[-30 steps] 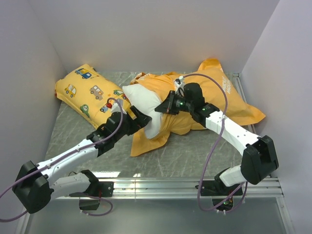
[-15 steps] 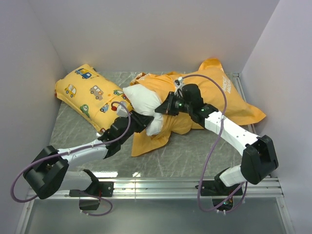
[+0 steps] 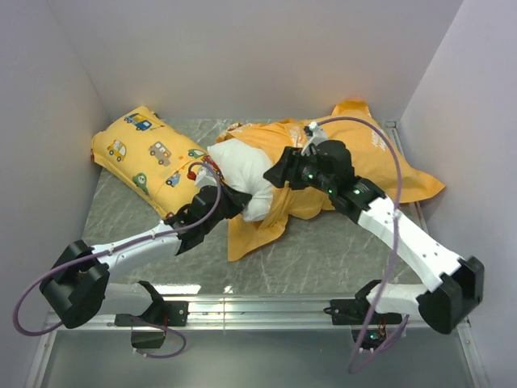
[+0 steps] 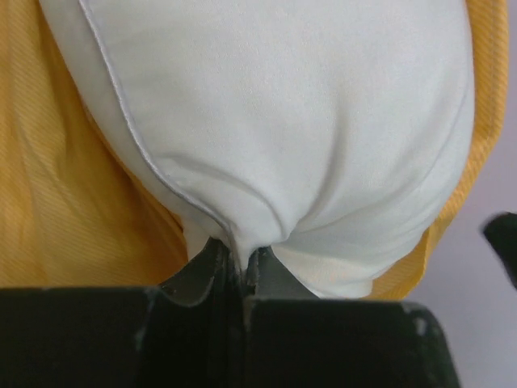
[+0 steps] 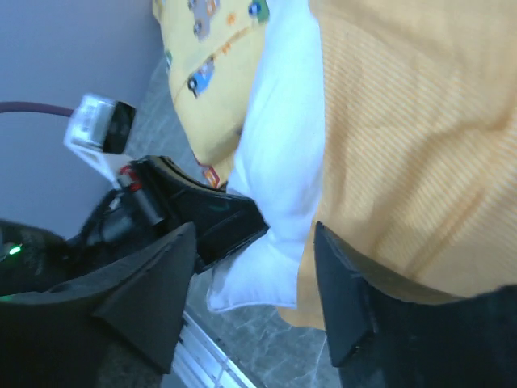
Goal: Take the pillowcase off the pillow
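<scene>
The white pillow (image 3: 242, 166) sticks half out of the orange pillowcase (image 3: 355, 162), which lies crumpled toward the back right. My left gripper (image 3: 233, 202) is shut on the pillow's near corner. The left wrist view shows a fold of the white pillow (image 4: 283, 121) pinched between the jaws of the left gripper (image 4: 242, 263), with the pillowcase (image 4: 65, 202) on both sides. My right gripper (image 3: 279, 174) hovers open above the case's open edge. In the right wrist view the right gripper (image 5: 254, 291) has nothing between its fingers, above the pillow (image 5: 283, 162) and the pillowcase (image 5: 420, 137).
A smaller yellow pillow printed with little cars (image 3: 149, 158) lies at the back left, touching the white pillow. Pale walls close in the left, back and right. A metal rail (image 3: 266, 307) runs along the near edge of the grey marble tabletop (image 3: 315, 250).
My left gripper has reached in and shut on the pillow's corner. My right gripper has opened, let go of the pillowcase and drawn back a little to the right.
</scene>
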Robot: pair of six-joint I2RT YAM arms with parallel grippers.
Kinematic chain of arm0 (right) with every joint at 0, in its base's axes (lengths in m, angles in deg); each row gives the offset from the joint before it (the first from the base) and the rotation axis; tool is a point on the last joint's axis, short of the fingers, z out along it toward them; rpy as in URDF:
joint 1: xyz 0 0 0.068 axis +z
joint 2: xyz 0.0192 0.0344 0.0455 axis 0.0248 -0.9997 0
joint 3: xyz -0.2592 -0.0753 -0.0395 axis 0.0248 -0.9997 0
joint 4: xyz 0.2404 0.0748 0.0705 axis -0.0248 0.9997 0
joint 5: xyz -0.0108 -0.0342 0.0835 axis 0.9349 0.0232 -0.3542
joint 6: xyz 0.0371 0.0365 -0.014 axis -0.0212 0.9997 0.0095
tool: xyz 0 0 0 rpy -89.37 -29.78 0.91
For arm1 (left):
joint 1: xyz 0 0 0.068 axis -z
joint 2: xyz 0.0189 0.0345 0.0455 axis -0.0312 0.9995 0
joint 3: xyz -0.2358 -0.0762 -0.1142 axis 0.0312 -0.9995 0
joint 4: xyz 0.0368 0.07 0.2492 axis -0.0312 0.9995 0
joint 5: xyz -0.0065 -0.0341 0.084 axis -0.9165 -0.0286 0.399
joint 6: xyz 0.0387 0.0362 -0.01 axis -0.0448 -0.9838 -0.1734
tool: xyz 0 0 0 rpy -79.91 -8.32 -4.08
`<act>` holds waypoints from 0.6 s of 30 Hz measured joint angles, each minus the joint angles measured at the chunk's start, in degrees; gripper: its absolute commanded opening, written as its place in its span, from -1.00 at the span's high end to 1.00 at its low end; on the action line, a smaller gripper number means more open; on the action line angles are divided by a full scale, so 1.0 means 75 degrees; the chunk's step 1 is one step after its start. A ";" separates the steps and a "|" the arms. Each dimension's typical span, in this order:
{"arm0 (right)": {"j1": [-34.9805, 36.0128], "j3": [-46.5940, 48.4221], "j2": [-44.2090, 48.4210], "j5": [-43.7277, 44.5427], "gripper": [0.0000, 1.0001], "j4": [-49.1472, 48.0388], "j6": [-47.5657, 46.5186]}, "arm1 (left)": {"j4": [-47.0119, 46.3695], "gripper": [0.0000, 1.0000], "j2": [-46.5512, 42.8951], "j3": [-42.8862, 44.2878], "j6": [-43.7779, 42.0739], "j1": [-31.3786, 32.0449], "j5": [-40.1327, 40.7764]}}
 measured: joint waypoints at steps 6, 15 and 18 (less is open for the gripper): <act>0.0052 -0.0280 0.1603 0.1428 -0.53 0.0356 -0.0425 | 0.1247 0.99 0.0000 0.0991 -0.0157 0.0102 0.0356; 0.0050 -0.1830 0.2288 0.2774 -0.67 0.0673 -0.0498 | 0.2544 0.99 0.0000 0.2171 -0.0417 0.0143 0.0615; 0.0050 -0.2011 0.2116 0.2975 -0.68 0.0667 -0.0522 | 0.2900 0.99 0.0000 0.2428 -0.0539 0.0143 0.0667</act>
